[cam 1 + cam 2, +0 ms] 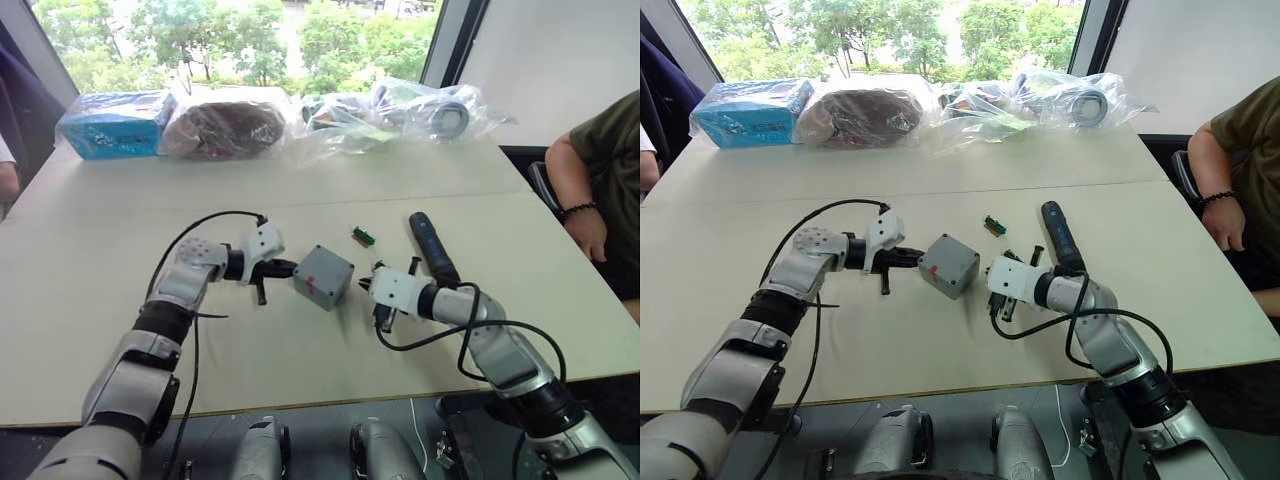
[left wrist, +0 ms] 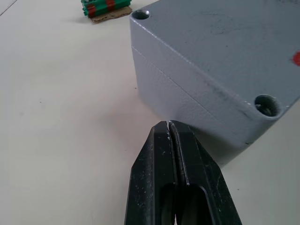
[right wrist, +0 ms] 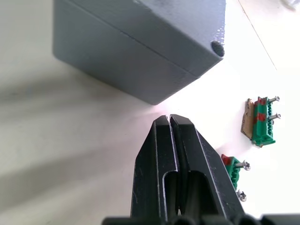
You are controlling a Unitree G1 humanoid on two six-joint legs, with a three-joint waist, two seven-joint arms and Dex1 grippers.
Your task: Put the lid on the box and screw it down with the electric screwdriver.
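The grey box (image 1: pixel 323 278) stands mid-table with the lid (image 2: pixel 220 42) seated on it. A seam runs under the lid, open screw holes show at its corners, and a red mark sits at one edge. My left gripper (image 1: pixel 289 268) is shut and empty, its tips (image 2: pixel 168 124) just short of the box's left wall. My right gripper (image 1: pixel 366 284) is also shut and empty, close to the box's right corner (image 3: pixel 169 117). The dark electric screwdriver (image 1: pixel 432 248) lies on the table just beyond my right wrist.
A small green-red part (image 1: pixel 363 237) lies beyond the box, and another (image 3: pixel 232 165) lies beside my right gripper. Plastic-wrapped items (image 1: pixel 390 112) and a blue packet (image 1: pixel 115 122) line the far edge. A person's arm (image 1: pixel 585 215) rests at the right.
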